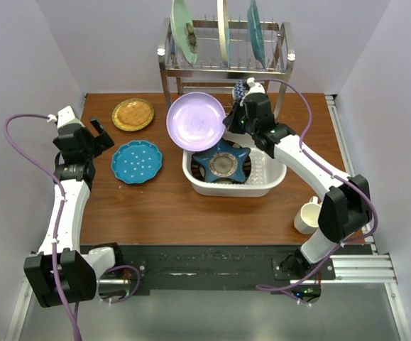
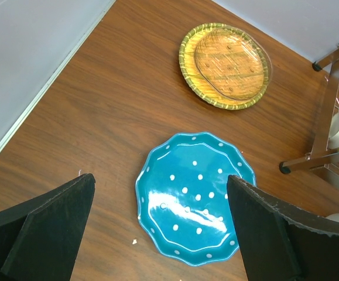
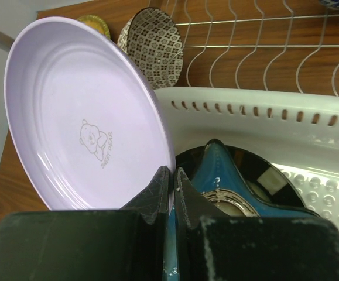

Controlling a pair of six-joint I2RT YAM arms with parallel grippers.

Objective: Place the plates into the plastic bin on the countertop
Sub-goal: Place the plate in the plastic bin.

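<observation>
lavender plate, rim hidden between fingers

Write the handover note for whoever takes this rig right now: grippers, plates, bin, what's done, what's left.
Left gripper: open, empty, raised near the blue dotted plate and pointed at it.
Right gripper: shut on the rim of the lavender plate, which is tilted at the far left corner of the plastic bin and not yet laid in.
Done: the blue star-shaped plate lies in the bin.
On the countertop: the blue dotted plate and, behind it, the amber patterned plate.
Left: lower the lavender plate into the bin, then bring over the blue dotted and amber ones.
</observation>
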